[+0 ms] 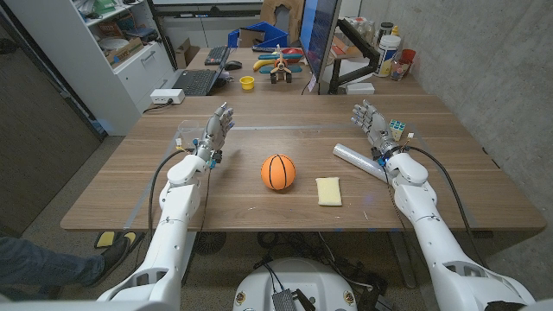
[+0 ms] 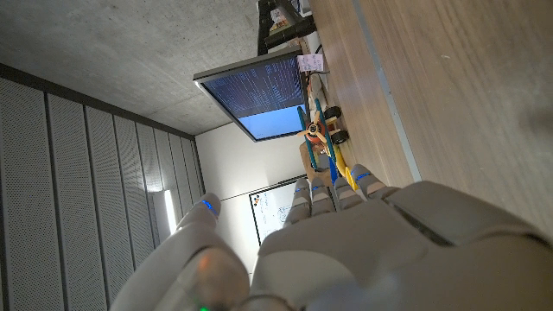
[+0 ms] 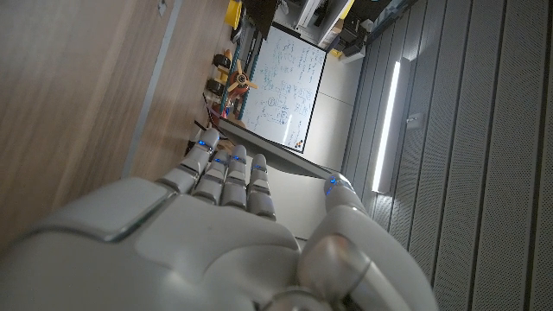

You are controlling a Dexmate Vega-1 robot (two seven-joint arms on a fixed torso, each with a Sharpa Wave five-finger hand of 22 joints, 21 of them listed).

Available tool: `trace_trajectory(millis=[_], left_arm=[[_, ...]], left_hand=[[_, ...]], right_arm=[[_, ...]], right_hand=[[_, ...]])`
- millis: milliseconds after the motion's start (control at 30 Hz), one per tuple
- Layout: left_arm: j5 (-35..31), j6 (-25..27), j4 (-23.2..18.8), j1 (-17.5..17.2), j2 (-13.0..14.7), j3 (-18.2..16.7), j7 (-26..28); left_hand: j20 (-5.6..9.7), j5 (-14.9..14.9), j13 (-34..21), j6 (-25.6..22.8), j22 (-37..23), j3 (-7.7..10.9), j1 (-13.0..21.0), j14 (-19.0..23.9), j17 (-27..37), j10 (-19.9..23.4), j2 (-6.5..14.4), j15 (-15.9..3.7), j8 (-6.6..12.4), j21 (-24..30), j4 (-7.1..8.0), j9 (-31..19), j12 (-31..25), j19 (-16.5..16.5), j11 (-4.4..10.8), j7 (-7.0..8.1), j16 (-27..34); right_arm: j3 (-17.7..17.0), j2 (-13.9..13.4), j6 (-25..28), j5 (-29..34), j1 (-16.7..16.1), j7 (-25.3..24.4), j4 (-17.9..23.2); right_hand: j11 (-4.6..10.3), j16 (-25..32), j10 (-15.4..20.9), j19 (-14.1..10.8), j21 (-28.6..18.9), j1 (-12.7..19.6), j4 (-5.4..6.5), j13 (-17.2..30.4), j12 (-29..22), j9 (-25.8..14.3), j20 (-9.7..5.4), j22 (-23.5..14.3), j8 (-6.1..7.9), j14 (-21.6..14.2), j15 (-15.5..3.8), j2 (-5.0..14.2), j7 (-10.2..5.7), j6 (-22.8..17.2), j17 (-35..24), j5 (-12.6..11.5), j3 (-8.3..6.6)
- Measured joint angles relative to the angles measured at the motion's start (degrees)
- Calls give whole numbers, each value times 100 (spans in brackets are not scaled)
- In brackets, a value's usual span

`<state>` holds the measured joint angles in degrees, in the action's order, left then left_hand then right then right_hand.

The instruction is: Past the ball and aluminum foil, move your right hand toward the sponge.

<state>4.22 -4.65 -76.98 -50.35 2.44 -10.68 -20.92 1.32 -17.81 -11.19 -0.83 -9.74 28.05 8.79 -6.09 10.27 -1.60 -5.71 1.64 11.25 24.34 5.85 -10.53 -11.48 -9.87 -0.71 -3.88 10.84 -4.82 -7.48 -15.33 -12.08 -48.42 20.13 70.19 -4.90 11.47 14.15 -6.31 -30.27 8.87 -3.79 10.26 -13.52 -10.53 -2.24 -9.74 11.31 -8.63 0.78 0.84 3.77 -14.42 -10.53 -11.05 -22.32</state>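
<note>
An orange ball (image 1: pixel 278 172) sits mid-table. Just to its right lies a pale yellow sponge (image 1: pixel 328 191). A silver roll of aluminum foil (image 1: pixel 360 161) lies behind and right of the sponge, slanting toward my right wrist. My right hand (image 1: pixel 372 122) is raised at the far end of the foil, fingers apart and holding nothing; its palm (image 3: pixel 216 233) shows in the right wrist view. My left hand (image 1: pixel 219 126) is raised left of the ball, fingers spread, nothing in it; its palm (image 2: pixel 363 250) shows in the left wrist view.
A second desk behind the table carries a monitor (image 1: pixel 320 39), a keyboard (image 1: pixel 195 82), a yellow cup (image 1: pixel 247 83) and toys. A small cube stands by my right hand. A person's shoe (image 1: pixel 112 249) is on the floor at the left.
</note>
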Motion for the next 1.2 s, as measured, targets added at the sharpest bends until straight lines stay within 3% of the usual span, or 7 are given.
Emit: trace_trajectory(millis=[467, 1200], left_arm=[[-154, 46, 45, 96, -108, -133, -111], [-244, 54, 90, 144, -143, -233, -164]], left_hand=[[0, 0, 0, -21, 0, 0, 23, 0, 28, 0, 23, 0, 0, -22, 0, 0, 0, 0, 0, 21, 0], [-54, 0, -1, -52, 1, -18, 22, 21, 27, 0, 23, -21, 0, -85, -17, 1, 0, -9, 0, -10, 0]], right_arm=[[-165, 93, -283, 143, 68, 167, -168], [-244, 101, -918, 239, 171, 403, -467]], right_hand=[[49, 45, 90, -348, 0, -2, -25, 29, 0, -28, 0, 15, 0, -203, -80, -1, -72, -32, 0, 0, 25], [151, 45, 193, -546, 83, -39, -48, 28, 0, -27, 12, 14, 0, -380, -150, -38, -164, -63, 15, -62, 81]])
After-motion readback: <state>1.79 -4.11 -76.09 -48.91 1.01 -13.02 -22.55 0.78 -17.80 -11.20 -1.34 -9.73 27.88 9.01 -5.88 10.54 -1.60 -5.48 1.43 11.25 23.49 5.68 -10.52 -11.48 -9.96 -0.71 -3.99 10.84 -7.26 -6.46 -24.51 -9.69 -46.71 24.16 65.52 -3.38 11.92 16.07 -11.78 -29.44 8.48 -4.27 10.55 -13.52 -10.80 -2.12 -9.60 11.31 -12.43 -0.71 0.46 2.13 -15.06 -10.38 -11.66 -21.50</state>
